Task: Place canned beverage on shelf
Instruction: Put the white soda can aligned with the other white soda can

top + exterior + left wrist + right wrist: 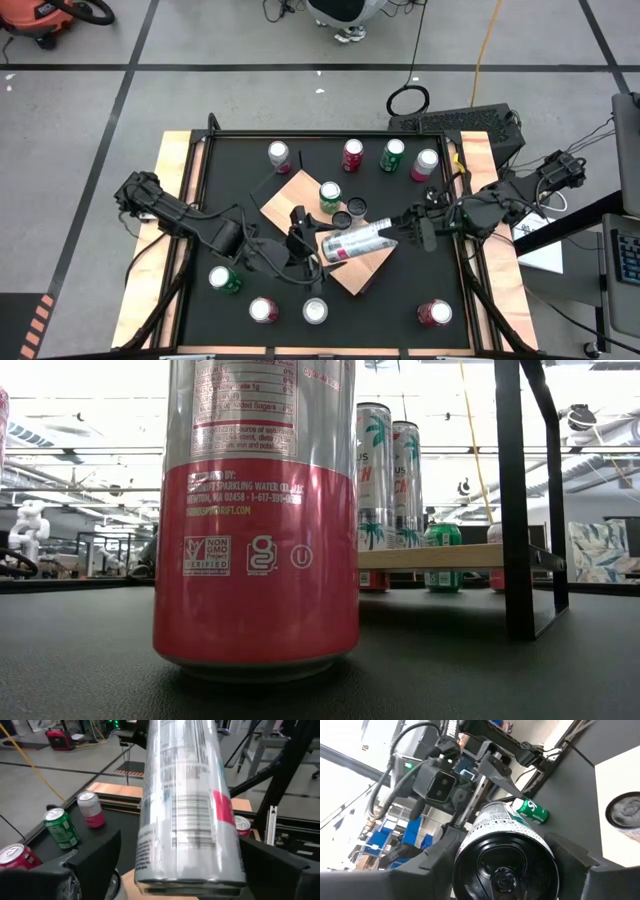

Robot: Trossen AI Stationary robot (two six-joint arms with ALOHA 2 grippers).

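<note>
1. The shelf point(300, 195), a light wood board, sits skewed at the middle of the black table point(400, 290).
2. A tall silver can point(357, 242) lies on its side over the shelf's right part, held between both arms.
3. The right gripper point(400, 232) is clamped on the silver can's end nearest the shelf's right corner.
4. The left gripper point(312, 250) flanks the can's other end, jaws spread wide; contact is unclear.
5. A green can point(330, 196) stands upright on the shelf.
</note>
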